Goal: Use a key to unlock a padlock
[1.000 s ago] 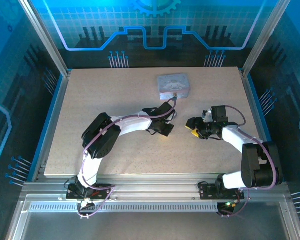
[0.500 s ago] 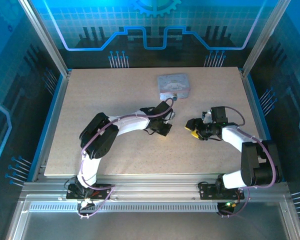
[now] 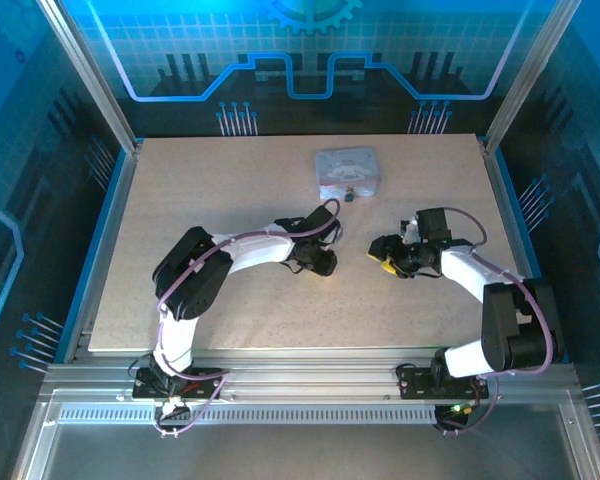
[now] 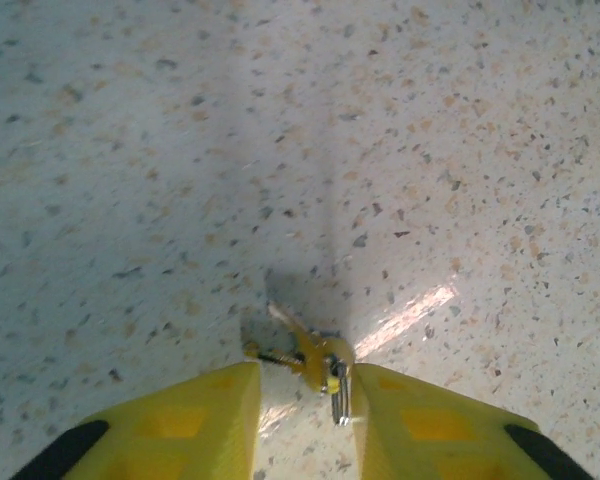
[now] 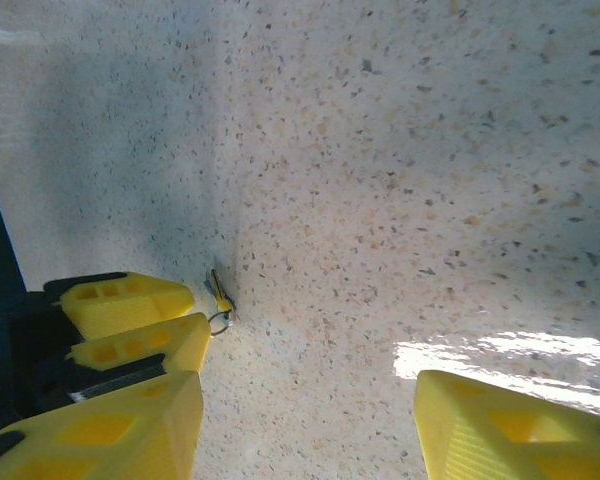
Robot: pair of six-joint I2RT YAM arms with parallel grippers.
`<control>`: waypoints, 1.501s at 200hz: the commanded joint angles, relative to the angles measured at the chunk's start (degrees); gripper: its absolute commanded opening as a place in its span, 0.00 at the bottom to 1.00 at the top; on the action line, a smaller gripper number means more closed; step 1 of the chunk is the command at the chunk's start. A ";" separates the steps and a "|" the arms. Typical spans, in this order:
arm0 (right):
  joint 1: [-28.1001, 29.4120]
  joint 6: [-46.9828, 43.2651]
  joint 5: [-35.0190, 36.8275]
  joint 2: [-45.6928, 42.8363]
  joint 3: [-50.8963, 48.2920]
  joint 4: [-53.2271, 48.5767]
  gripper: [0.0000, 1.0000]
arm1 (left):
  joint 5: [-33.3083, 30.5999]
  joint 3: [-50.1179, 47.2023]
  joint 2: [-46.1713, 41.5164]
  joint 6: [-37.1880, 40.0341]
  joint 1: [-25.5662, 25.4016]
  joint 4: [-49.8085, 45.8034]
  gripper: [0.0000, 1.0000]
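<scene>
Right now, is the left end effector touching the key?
Cannot tell. Left wrist view: the key sits between the left end effector's jaws, hard by one, neither contact nor gap plain.

The table (image 3: 230,190) is cream, speckled brown and grey. The fingers (image 4: 180,430) are yellow with black backs (image 4: 62,447). The key (image 4: 315,355) is grey and yellow; the tin (image 3: 347,172) pale lavender.

White arms (image 3: 242,252) carry black joints, purple cables (image 3: 556,332) and yellow end effector fingers (image 4: 185,430).

I can read no words, numbers or brand marks anywhere; the tin's (image 3: 347,172) print is too small.
</scene>
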 commanded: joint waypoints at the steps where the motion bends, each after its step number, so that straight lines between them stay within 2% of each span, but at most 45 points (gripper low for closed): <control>1: 2.25 -1.59 2.10 1.14 2.47 -3.40 0.58 | -0.37 -1.45 -3.38 -2.62 1.27 0.22 0.36; 50: 4.21 -0.85 2.77 2.36 3.67 -3.36 0.58 | -0.60 -0.56 -2.87 -6.39 -0.24 0.76 0.41; 104: 4.62 -1.76 3.29 2.15 4.29 -4.72 0.58 | -7.65 4.32 2.04 -13.59 -3.15 -6.32 0.40; 138: 4.50 -1.90 3.39 2.14 4.18 -4.69 0.58 | -8.50 6.20 5.15 -14.89 -3.95 -9.61 0.40; 168: 4.55 -1.84 3.38 1.89 4.16 -4.72 0.58 | -9.66 6.86 6.12 -15.19 -4.27 -11.43 0.30; 201: 4.42 -1.27 3.96 0.96 3.58 -4.21 0.58 | -9.31 6.16 5.45 -13.27 -4.30 -10.87 0.14; 244: 4.09 -0.49 2.66 0.97 3.89 -3.32 0.58 | -6.48 1.56 2.03 -5.89 -2.73 -3.59 0.00; 267: 3.35 0.28 1.43 1.03 3.75 -2.61 0.58 | -3.67 -2.84 -2.06 0.26 -1.33 2.26 0.00; 300: 2.08 1.86 -1.56 0.62 2.48 0.14 0.58 | 2.63 -8.25 -7.56 5.19 1.63 9.48 0.00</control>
